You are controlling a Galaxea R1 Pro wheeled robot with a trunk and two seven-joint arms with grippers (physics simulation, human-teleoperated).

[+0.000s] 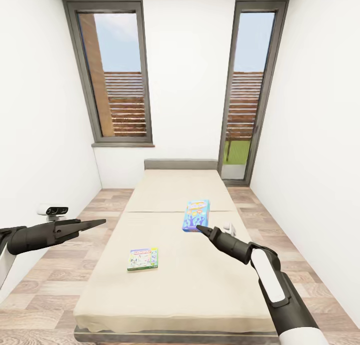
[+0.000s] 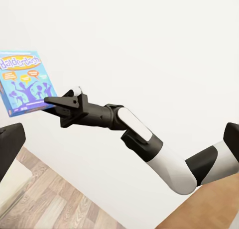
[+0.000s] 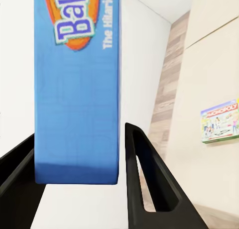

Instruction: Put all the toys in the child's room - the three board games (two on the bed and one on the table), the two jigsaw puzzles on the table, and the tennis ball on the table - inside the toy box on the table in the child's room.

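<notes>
The blue board game (image 1: 196, 215) hangs a little above the bed (image 1: 175, 295), with my right gripper (image 1: 200, 228) shut on its lower edge. In the left wrist view the same box (image 2: 25, 82) is upright in the right gripper (image 2: 50, 102). The right wrist view has the box (image 3: 77, 89) clamped between the two black fingers (image 3: 149, 179). A green-and-white Monopoly board game (image 1: 143, 259) lies flat on the bed's near left part (image 3: 220, 120). My left gripper (image 1: 102, 221) hovers left of the bed, open and holding nothing, its fingers (image 2: 10, 144) spread wide.
The bed runs away from me to a far wall with a window (image 1: 117, 75) and a glass door (image 1: 247, 95). Narrow strips of wood-plank floor (image 1: 60, 270) lie on both sides between white walls. A small white camera sits on my right gripper.
</notes>
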